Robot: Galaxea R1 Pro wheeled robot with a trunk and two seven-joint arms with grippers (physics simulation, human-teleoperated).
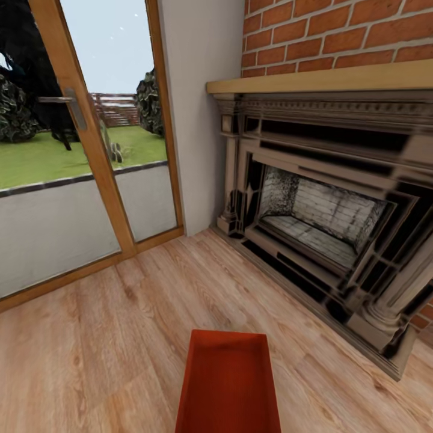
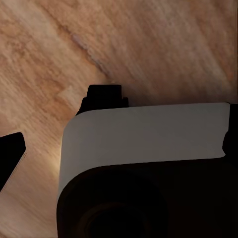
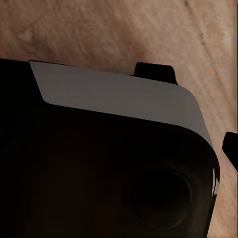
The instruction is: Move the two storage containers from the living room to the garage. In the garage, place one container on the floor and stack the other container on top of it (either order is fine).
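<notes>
We are still standing in the living room, an orange-red storage container [image 1: 228,385] sitting near the brick fireplace [image 1: 325,240], and we judge the garage trip comes next; we cannot tell either hand's state.

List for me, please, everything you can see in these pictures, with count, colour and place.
storage container: one, orange-red, at the head view's bottom edge.
wood-plank floor: one, light brown, under everything.
fireplace: one, dark surround with pale firebox, at right.
mantel shelf: one, tan, above the fireplace.
brick wall: one, red, above the mantel.
glass door: one, wood-framed, at left; lawn outside.
robot body: grey and black, below both wrist cameras.
</notes>
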